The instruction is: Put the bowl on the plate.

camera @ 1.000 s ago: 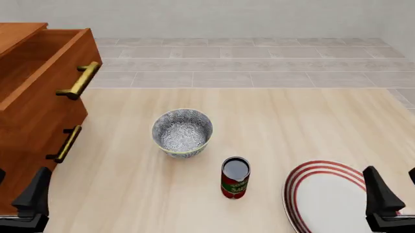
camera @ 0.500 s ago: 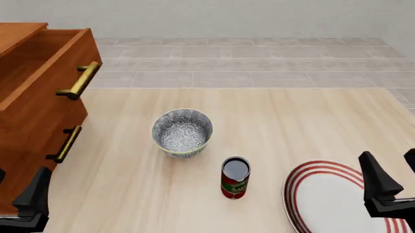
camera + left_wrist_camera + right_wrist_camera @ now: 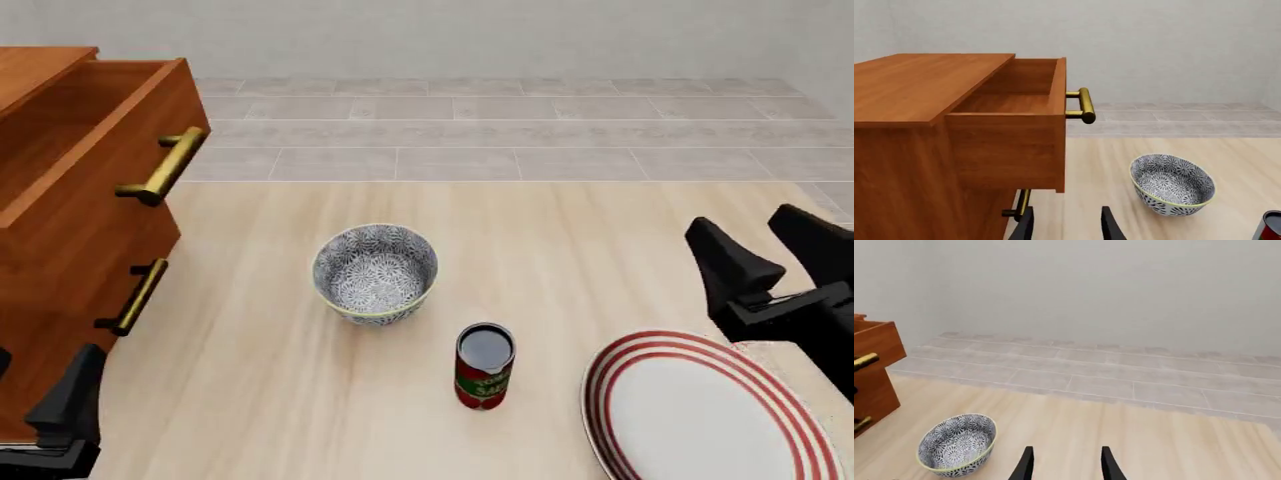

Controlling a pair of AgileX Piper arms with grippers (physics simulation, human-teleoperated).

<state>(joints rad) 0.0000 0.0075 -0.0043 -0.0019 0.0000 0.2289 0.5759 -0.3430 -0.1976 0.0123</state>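
Right pincer (image 3: 767, 245), open and empty, has risen off the plate (image 3: 694, 410), likely heading toward the bowl (image 3: 376, 272); left pincer (image 3: 1066, 225) sits open.

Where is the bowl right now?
In the front view the bowl stands on the table left of centre, between the drawer unit and the can, apart from the plate.

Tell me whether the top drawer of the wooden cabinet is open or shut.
Open. The top drawer is pulled out from the cabinet, and its bare wooden inside shows from above.
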